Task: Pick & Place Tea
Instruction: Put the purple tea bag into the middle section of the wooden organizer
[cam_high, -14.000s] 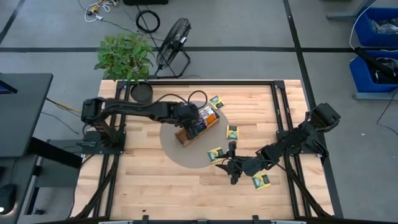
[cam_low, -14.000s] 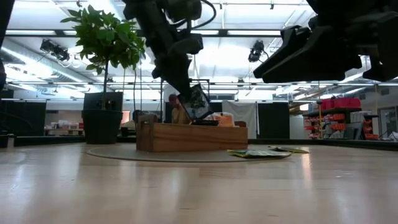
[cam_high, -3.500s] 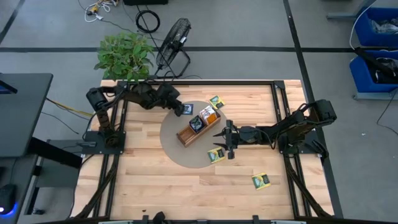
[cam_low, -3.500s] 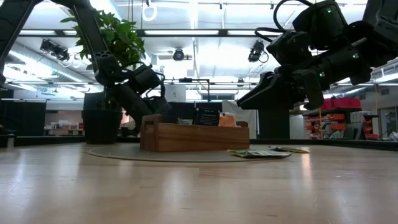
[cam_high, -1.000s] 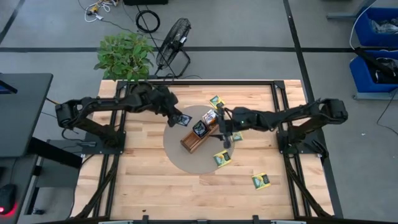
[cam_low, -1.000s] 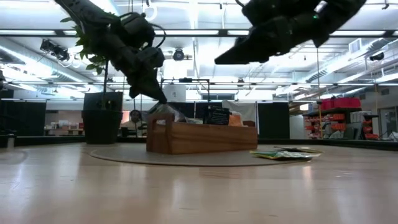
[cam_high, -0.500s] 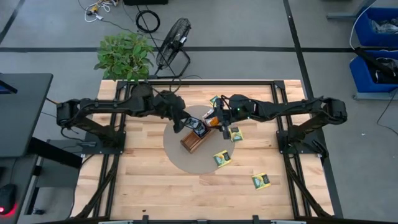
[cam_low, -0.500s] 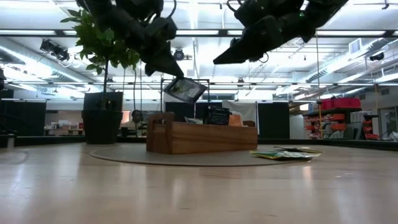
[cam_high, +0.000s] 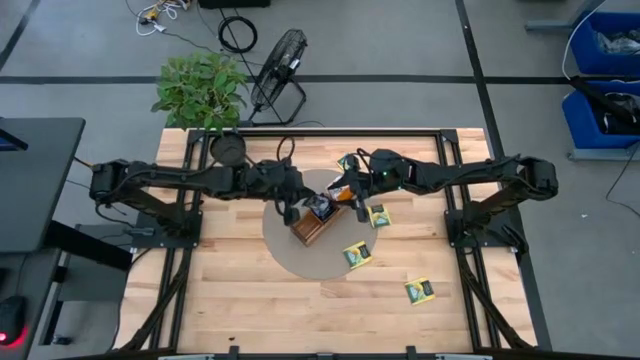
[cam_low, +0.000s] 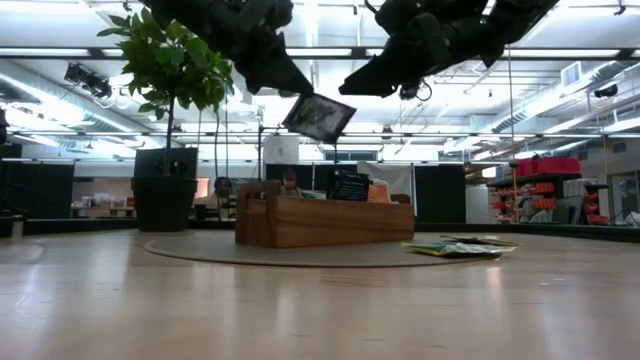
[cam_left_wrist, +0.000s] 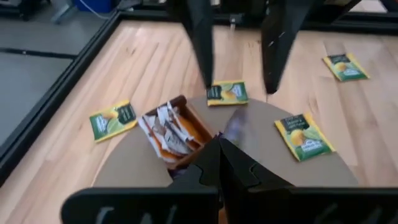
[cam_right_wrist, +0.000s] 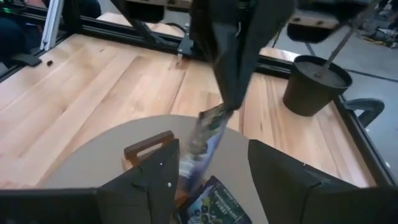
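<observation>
Tea packet (cam_low: 318, 116) tilted, clenched in left jaws above tray (cam_low: 318, 220); right jaws released.

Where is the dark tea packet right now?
In the low view, the dark tea packet hangs from the shut left pincer, above the wooden tray.

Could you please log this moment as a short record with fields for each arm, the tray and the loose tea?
left gripper: jaws shut on a dark tea packet, held in the air above the wooden tray
right gripper: jaws open, empty, over the tray's far end
wooden tray: on the round mat, some packets already inside
loose tea: four yellow-green packets flat on the table
</observation>
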